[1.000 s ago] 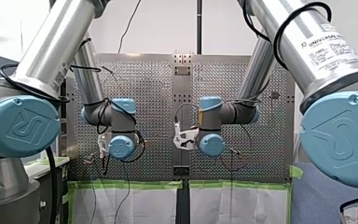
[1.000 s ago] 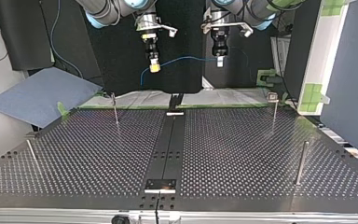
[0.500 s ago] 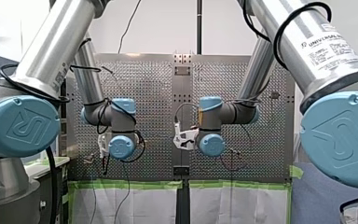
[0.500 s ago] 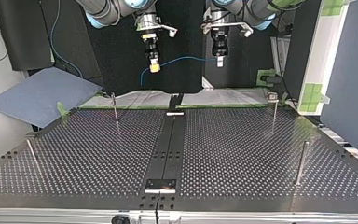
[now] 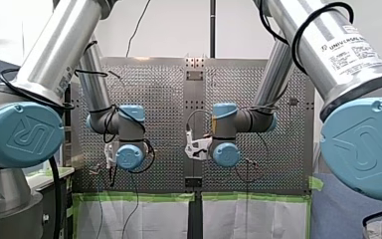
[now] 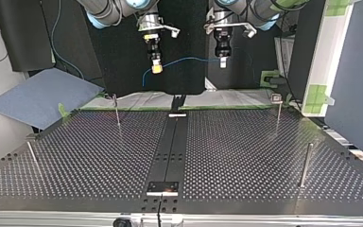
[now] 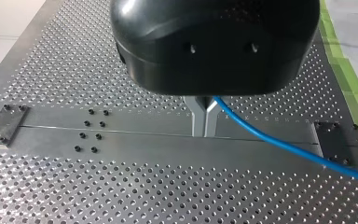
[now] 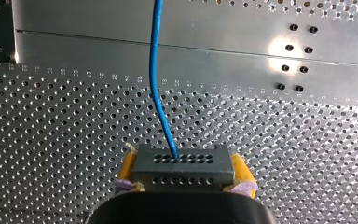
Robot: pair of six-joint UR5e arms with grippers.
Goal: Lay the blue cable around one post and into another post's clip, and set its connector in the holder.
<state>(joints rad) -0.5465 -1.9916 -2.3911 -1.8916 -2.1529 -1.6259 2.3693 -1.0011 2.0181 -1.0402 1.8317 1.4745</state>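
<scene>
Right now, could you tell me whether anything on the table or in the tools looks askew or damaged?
Nothing stands out. The blue cable runs smoothly between my left tool and my right tool, which holds the connector level above the table.

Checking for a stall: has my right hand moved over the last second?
No. In the top view my right hand hangs at the same spot, judged against the nearest post, as a second ago.

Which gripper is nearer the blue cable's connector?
Right. My right gripper holds the connector between its fingers; my left gripper grips the blue cable further along, apart from the connector.
</scene>
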